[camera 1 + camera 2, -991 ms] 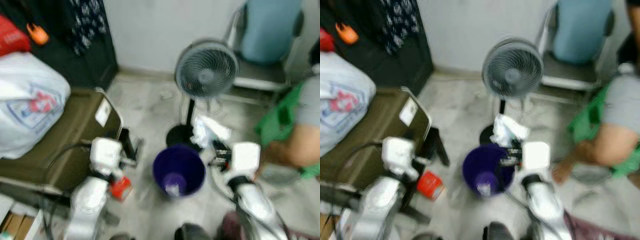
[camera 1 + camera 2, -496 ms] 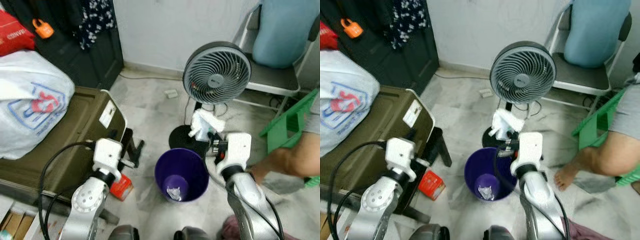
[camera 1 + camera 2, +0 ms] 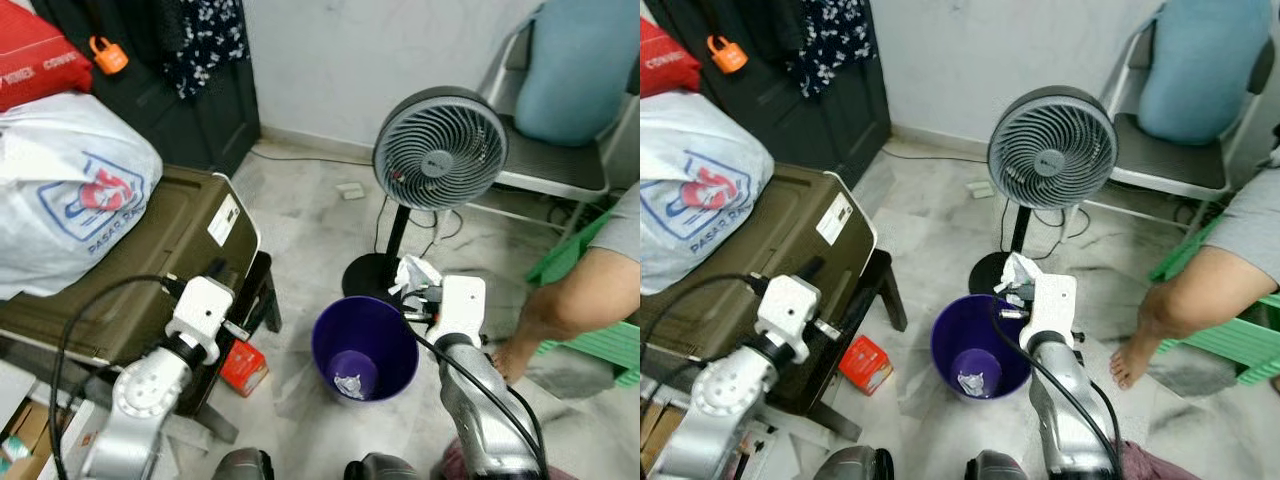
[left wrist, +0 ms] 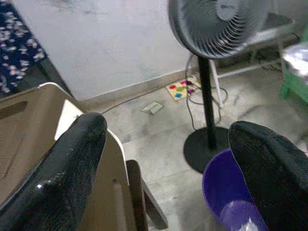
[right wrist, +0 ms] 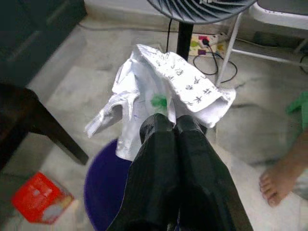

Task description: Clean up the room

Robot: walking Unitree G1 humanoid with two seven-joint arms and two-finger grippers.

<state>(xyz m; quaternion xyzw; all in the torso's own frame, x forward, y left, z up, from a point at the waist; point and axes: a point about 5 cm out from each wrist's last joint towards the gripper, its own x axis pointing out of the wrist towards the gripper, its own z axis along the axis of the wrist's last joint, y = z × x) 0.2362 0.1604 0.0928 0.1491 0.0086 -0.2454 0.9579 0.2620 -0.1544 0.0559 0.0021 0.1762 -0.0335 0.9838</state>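
Bin (image 3: 365, 345) — crumpled scrap (image 3: 347, 382) inside

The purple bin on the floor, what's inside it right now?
Inside the purple bin, the flat, lighter purple floor shows at the bottom with a small crumpled scrap on it. The right tool holds a white wrapper above the rim.

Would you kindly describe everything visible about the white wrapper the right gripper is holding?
The white wrapper is a crumpled, thin sheet, apparently paper or plastic film, printed with rows of dark characters and a small green mark. The right gripper pinches its lower middle between closed fingers, so its folds fan out above and to both sides. It hangs in the air by the far rim of the purple bin, in front of the standing fan's black base. Only the gripper touches it.
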